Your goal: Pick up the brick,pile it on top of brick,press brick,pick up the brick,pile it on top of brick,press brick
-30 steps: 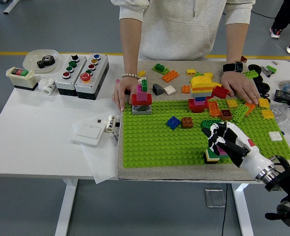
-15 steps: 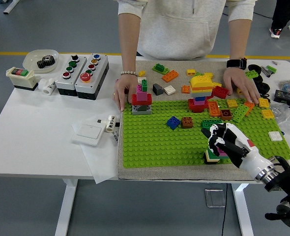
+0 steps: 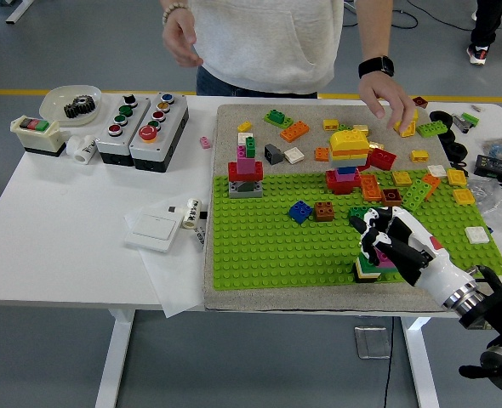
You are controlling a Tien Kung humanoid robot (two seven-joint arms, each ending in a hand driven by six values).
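The robot's right hand (image 3: pixel 385 244), fingers curled down, is above a small brick stack (image 3: pixel 367 269) near the front edge of the green baseplate (image 3: pixel 268 246), toward its right. Pressing should go straight down, studs aligned, so nothing tilts.

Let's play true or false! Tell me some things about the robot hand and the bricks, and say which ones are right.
1. The right hand is above a small brick stack near the green baseplate's front edge. True.
2. A blue brick lies on the baseplate. True.
3. The person's hand presses on the baseplate. False: it is over the loose bricks behind it.
4. The gear sits on the baseplate. False: it is in a white dish.
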